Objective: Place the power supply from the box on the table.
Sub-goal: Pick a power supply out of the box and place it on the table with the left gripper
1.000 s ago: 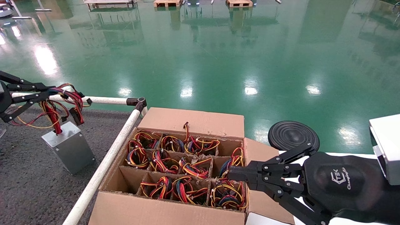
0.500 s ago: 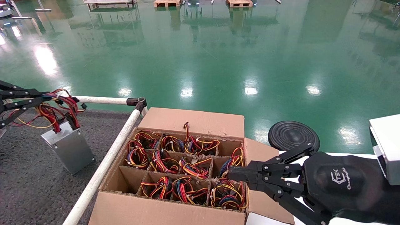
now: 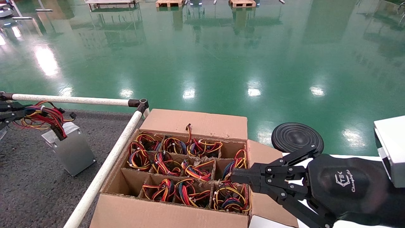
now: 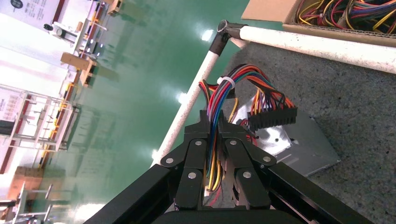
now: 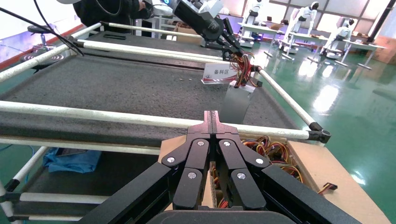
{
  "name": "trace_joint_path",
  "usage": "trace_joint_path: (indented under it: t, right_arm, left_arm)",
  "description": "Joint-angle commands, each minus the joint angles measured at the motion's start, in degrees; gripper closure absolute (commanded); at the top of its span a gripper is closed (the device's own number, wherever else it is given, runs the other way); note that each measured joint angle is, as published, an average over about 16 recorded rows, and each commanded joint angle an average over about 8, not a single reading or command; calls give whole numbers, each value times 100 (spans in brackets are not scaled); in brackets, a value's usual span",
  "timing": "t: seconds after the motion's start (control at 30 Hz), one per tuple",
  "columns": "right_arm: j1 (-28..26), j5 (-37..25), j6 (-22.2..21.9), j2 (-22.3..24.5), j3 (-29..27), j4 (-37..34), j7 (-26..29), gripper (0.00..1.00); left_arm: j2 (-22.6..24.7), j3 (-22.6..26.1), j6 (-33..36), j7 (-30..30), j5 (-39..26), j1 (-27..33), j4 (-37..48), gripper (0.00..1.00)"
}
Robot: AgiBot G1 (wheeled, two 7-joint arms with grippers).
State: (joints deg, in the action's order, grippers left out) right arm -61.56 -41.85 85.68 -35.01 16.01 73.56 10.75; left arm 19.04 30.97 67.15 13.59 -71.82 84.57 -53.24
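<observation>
almost done: the power supply is on the table

the power supply [image 3: 69, 152] stands on the grey table [image 3: 28, 190], out of the box [image 3: 177, 202]. the left gripper [image 4: 214, 128] is pinched on its wires [image 4: 236, 84]; letting go is what's left. the right gripper [image 3: 235, 177] waits closed and empty over the box.

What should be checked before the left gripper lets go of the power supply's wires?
1. Power supply resting on the table: ok, its base meets the felt in the head view.
2. Standing level: ok, it looks upright.
3. Left gripper grip on the wires: ok, fingers closed around the bundle.
4. Clear of the rail and box: ok, it sits apart from both.
5. Right gripper out of the way: ok, shut over the box's near right corner.
6. Wires snagged on the fingers: cannot tell.
</observation>
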Motion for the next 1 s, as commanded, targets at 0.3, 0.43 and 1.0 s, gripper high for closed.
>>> trace_joint_path:
  t: [0.3,0.43,1.0]
  right_arm:
    - [0,0,0,0,0,0,0,100]
    - [0,0,0,0,0,0,0,100]
    - [0,0,0,0,0,0,0,100]
  left_arm:
    - [11,-24,-60,32,107,-154,7,32]
    - [29,-33,-69,45,143,-183,-12,0]
    - [19,-77,-92,-12,240,-229,-135,0]
